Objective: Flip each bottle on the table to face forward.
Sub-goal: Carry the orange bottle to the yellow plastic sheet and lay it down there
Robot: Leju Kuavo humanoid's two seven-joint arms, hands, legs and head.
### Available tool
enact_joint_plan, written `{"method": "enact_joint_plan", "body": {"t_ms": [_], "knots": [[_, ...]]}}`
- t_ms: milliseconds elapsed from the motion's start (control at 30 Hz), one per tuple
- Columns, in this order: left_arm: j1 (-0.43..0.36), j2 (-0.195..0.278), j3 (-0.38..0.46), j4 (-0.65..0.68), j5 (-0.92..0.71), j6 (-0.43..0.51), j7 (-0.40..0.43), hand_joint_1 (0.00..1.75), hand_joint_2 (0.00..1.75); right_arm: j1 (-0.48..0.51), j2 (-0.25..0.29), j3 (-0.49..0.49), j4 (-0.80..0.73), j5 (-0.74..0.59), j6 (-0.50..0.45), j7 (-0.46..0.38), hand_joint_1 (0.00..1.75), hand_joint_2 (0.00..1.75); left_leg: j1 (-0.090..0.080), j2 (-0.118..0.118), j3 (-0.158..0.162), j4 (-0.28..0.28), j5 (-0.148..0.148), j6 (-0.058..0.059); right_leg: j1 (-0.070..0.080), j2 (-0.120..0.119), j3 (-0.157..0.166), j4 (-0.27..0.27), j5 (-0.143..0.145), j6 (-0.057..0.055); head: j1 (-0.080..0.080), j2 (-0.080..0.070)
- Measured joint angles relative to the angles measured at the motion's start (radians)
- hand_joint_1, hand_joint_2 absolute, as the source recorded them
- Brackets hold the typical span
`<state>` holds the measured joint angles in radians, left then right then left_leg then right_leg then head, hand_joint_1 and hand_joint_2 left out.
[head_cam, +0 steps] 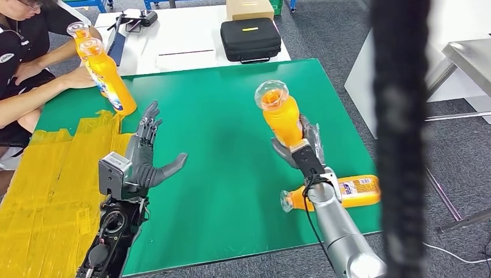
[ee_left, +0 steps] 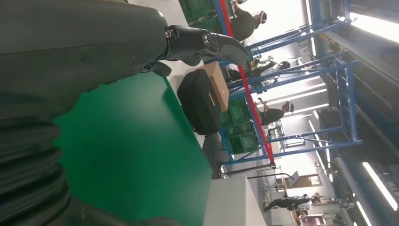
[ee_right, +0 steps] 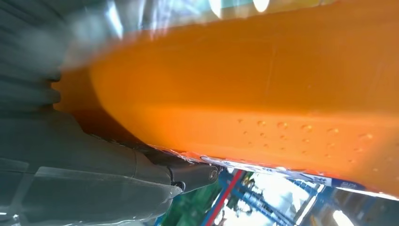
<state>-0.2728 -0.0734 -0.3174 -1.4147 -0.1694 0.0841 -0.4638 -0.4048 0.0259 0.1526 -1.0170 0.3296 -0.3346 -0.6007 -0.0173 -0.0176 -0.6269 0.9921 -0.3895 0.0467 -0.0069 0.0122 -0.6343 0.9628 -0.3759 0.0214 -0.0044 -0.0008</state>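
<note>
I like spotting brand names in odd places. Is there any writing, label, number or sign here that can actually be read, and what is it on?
None can be read.
Lying bottle: white label with dark print, too small.
Bottle in the right hand: label strip in the right wrist view, blurred.
Bottles by the person: blue-and-white label, too small.
Person's black shirt: small white logo, unreadable.

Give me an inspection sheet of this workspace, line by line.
Surface: green table; yellow tape patch at robot's left.
Job's things: held bottle upright; lying bottle near the front edge on the robot's right; two bottles standing far left.
Clutter: nothing seen on the green.
Hands: left hand empty, fingers spread; right hand grips the held bottle.
Cables: black cable along right arm.
Surroundings: person seated far left; black case on white table.
</note>
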Motion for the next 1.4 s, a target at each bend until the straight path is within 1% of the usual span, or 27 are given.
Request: {"method": "enact_joint_plan", "body": {"t_ms": [133,233,400,633,700,967,1400], "knots": [[0.0,0.008,-0.004,0.001,0.0,-0.013,0.004,0.0,1.75,-0.003,0.009,0.014,0.002,-0.024,0.029,-0.004,1.75,1.75,0.0,0.0,0.0,0.0,0.0,0.0,0.0,0.0,0.0,0.0,0.0,0.0,0.0,0.0],[0.0,0.012,-0.011,0.001,-0.002,-0.043,0.011,0.0,1.75,-0.006,0.021,0.028,0.01,-0.079,0.111,-0.012,1.75,1.75,0.0,0.0,0.0,0.0,0.0,0.0,0.0,0.0,0.0,0.0,0.0,0.0,0.0,0.0],[0.002,0.013,-0.028,-0.009,-0.009,-0.08,0.021,0.0,1.75,-0.011,0.06,0.073,0.033,-0.151,0.253,-0.031,1.75,1.75,0.0,0.0,0.0,0.0,0.0,0.0,0.0,0.0,0.0,0.0,0.0,0.0,0.0,0.0],[-0.001,0.011,-0.053,-0.033,-0.014,-0.121,0.046,0.0,1.75,-0.038,0.108,0.136,0.065,-0.236,0.431,-0.051,1.75,1.75,0.0,0.0,0.0,0.0,0.0,0.0,0.0,0.0,-0.001,0.0,0.0,0.0,0.0,0.0],[-0.005,0.008,-0.06,-0.033,-0.014,-0.132,0.05,0.0,1.75,-0.041,0.117,0.15,0.067,-0.253,0.464,-0.059,1.75,1.75,0.0,0.0,0.0,0.0,0.0,0.0,0.0,0.0,-0.001,0.0,0.0,0.0,0.0,0.0],[-0.014,-0.003,-0.068,-0.033,-0.013,-0.148,0.053,0.0,1.75,-0.041,0.134,0.184,0.068,-0.244,0.484,-0.06,1.75,1.75,0.0,0.0,-0.001,0.0,0.0,0.0,0.0,0.0,-0.001,0.0,0.0,0.0,0.0,0.0],[-0.018,-0.019,-0.083,-0.033,-0.014,-0.165,0.055,0.0,1.75,-0.05,0.154,0.218,0.081,-0.209,0.454,-0.052,1.75,1.75,0.0,0.0,-0.001,0.0,0.0,0.0,0.0,0.0,-0.001,0.0,0.0,0.0,0.0,0.0]]}}
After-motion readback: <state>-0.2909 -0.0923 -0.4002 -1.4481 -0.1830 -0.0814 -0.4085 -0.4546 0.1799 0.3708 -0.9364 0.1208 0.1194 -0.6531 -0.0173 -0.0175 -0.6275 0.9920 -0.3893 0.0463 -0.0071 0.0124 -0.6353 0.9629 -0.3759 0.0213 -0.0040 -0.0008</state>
